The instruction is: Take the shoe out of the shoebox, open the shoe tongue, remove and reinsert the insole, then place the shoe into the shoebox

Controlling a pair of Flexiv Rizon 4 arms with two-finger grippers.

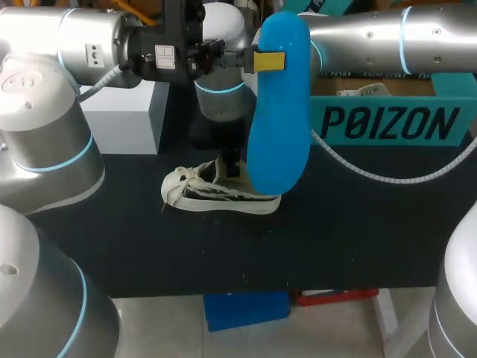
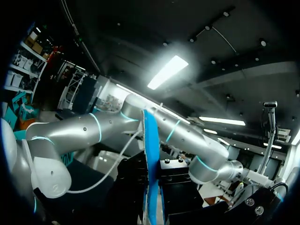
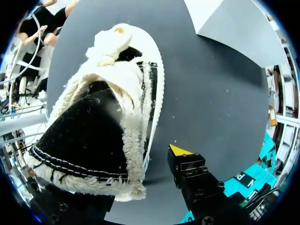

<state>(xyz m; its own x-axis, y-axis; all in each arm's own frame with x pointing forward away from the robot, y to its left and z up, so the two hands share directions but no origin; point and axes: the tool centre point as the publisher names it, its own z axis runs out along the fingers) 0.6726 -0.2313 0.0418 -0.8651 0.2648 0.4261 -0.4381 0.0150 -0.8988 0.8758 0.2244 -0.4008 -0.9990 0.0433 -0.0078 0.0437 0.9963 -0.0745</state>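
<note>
Head view has the left gripper point(image 1: 267, 61) pinching the blue insole point(image 1: 279, 127) near one end in the upper middle of the frame, so most of it dangles free. With so small a hold it could swing, twist or slip out on the way down. The shoe point(image 1: 216, 192) lies loose at the centre of the table point(image 1: 335, 239). The right gripper point(image 1: 232, 164) is spread around its tongue, the one visible finger point(image 3: 187, 164) just clear, so the shoe may skid when pushed.

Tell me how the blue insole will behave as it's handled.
The blue insole, held upright by the left gripper near one end, shows no droop, so it is probably fairly stiff. Edge-on it looks thin, so likely light and bendable when pushed into the shoe.
</note>
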